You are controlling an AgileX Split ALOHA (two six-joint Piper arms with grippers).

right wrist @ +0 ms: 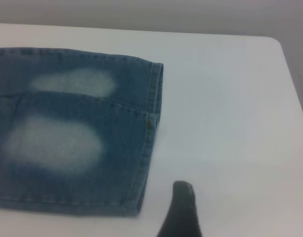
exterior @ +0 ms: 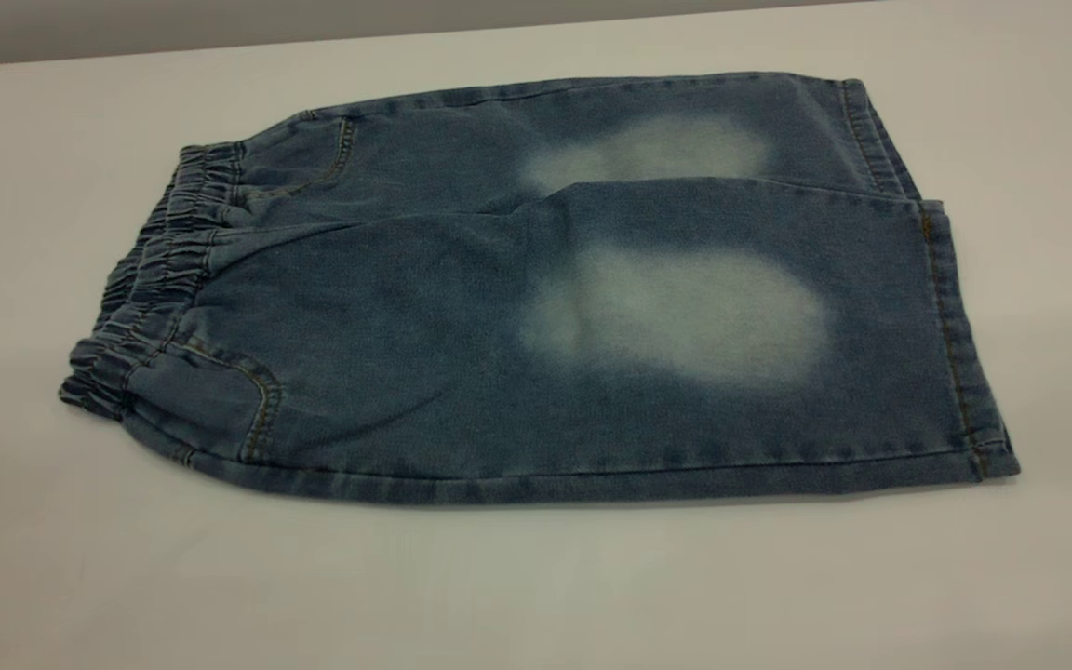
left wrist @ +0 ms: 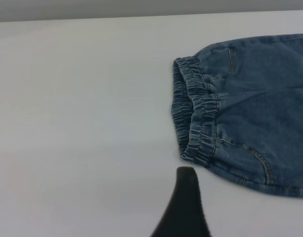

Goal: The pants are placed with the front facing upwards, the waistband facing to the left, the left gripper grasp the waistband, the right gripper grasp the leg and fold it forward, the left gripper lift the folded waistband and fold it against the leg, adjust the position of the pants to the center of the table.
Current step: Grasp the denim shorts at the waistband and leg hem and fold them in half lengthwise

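The pants [exterior: 462,316] lie flat on the table [exterior: 536,586], front up, with pale faded patches on both legs. The waistband [exterior: 150,279] points left and the leg hems [exterior: 955,354] point right. Neither arm shows in the exterior view. In the left wrist view, one black finger [left wrist: 185,202] of my left gripper [left wrist: 235,212] hovers over bare table just short of the waistband's [left wrist: 196,118] near corner, touching nothing. In the right wrist view, one black finger [right wrist: 182,207] of my right gripper [right wrist: 215,212] is beside the near leg hem [right wrist: 141,168], apart from it. Both grippers are open and hold nothing.
The table's far edge [exterior: 406,37] runs behind the pants, and its right edge [right wrist: 289,74] shows in the right wrist view. Bare tabletop surrounds the pants on all sides.
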